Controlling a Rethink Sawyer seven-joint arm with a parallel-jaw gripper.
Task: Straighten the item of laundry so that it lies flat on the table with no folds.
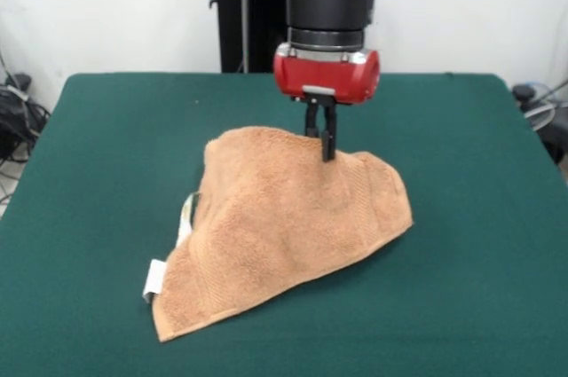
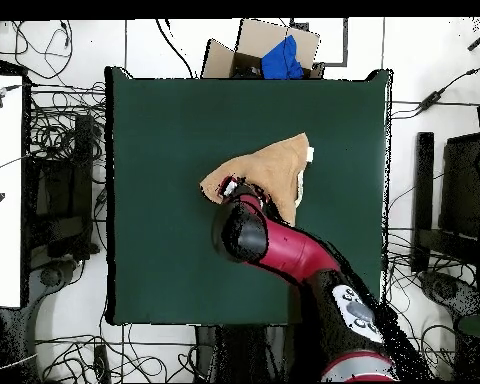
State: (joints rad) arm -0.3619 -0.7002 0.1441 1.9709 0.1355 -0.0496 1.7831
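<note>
The orange-tan towel (image 1: 293, 226) lies crumpled near the middle of the dark green table (image 1: 470, 288), folded over itself, with small white tags (image 1: 154, 280) at its front left edge. My gripper (image 1: 325, 139) comes down at a slant onto the towel's far edge. Its fingers are close together and pinch the cloth, which rises in a peak there. In the overhead view the towel (image 2: 276, 167) lies just past the arm's black and red wrist (image 2: 246, 230), which hides the gripper and part of the cloth.
The table (image 2: 164, 130) has bare green surface on all sides of the towel. Off the table, a cardboard box with a blue object (image 2: 281, 55) stands beyond the far edge. Cables and equipment lie on the floor around it.
</note>
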